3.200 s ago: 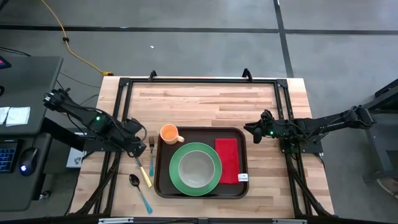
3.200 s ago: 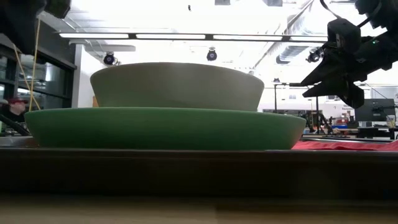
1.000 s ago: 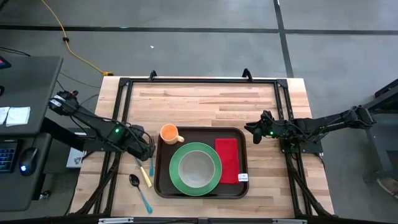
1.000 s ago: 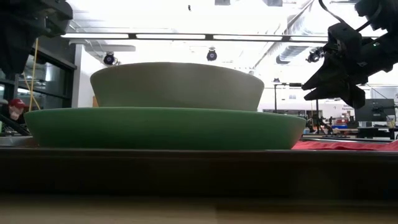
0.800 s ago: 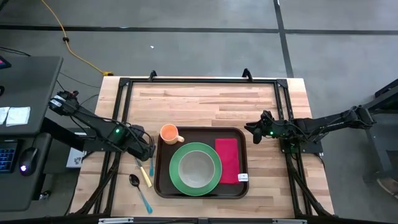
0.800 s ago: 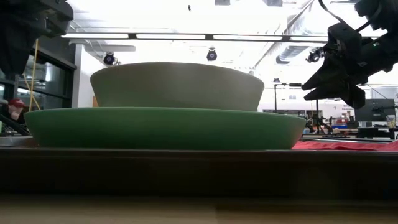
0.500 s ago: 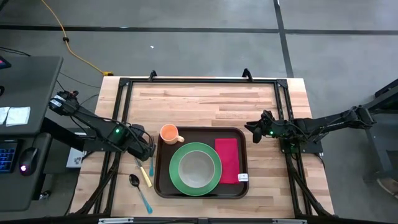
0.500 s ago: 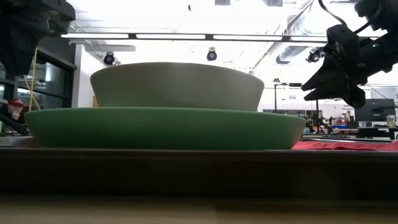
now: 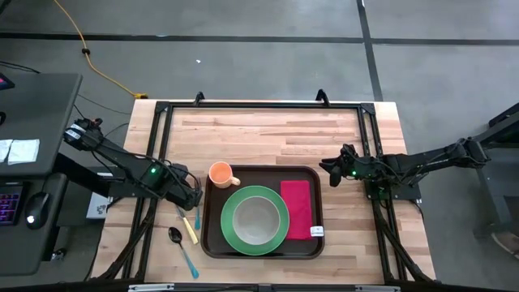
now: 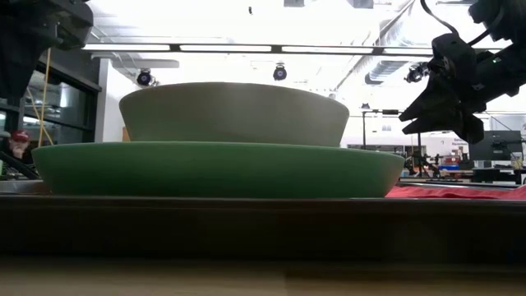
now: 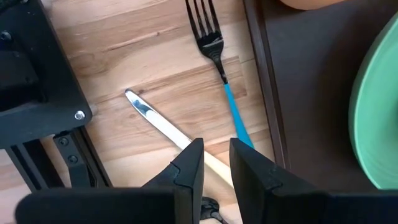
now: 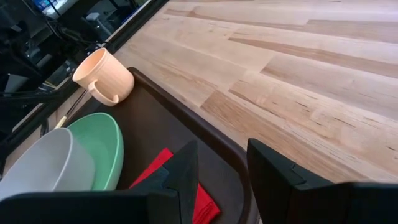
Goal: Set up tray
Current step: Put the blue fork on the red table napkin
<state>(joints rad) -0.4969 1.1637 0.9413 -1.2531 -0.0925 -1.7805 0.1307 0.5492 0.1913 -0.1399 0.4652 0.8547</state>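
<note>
The tray lies on the near half of the table, roughly centred between the two arms. Its left part carries a green plate with a grey bowl seated in the middle of the plate. A red napkin lies flat on the tray's right part, just beside the plate, with a small white tag at its near right corner. An orange cup stands at the tray's far left corner, handle toward the plate.

On the bare wood just left of the tray lie a fork with a blue handle, a knife with a pale handle, and a spoon with a blue handle. The spoon is nearest the front edge.

The left gripper hovers over the fork and knife, beside the tray's left rim. Its jaws stand narrowly apart and hold nothing; the knife's handle shows through the gap.

The right gripper hangs above the table off the tray's far right corner, clear of it. Its jaws are apart and empty.
</note>
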